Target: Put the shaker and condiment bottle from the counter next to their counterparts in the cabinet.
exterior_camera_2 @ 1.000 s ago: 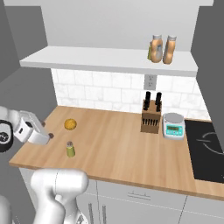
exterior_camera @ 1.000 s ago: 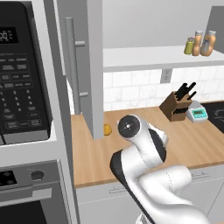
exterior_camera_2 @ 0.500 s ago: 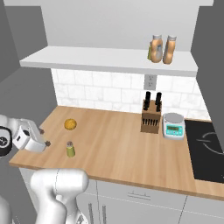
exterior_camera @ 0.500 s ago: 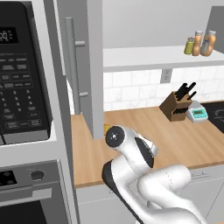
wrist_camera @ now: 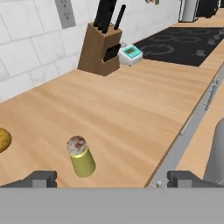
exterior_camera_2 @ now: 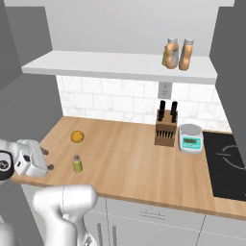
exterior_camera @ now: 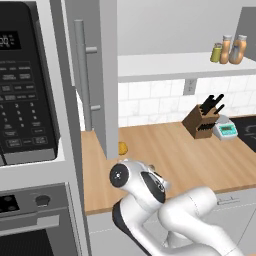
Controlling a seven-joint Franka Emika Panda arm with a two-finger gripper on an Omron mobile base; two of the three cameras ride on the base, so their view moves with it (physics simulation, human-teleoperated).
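The yellow-green shaker [exterior_camera_2: 77, 164] [wrist_camera: 81, 156] with its grey cap stands upright on the wooden counter [exterior_camera_2: 129, 158], near the front left. My gripper [exterior_camera_2: 47, 159] [wrist_camera: 113, 180] hovers low just left of it. It is open, with the fingertips wide apart and nothing between them, and the shaker is ahead of the jaws, untouched. On the white cabinet shelf [exterior_camera_2: 120, 65] stand a twin shaker [exterior_camera: 216, 52], a rounder orange bottle [exterior_camera_2: 171, 53] and, to its right, the slimmer condiment bottle [exterior_camera_2: 187, 54] [exterior_camera: 239, 48]. The grey cabinet door [exterior_camera: 97, 75] hangs open.
A round orange fruit [exterior_camera_2: 77, 136] [exterior_camera: 122, 148] lies behind the shaker. A knife block [exterior_camera_2: 166, 127] [wrist_camera: 100, 52] and a small scale [exterior_camera_2: 190, 138] stand at the back right beside the black cooktop [exterior_camera_2: 228, 163]. The microwave [exterior_camera: 25, 85] is left of the door.
The hand has sunk lower and drawn back toward the counter's front left edge, staying open. The shaker and the items on the shelf have not moved.
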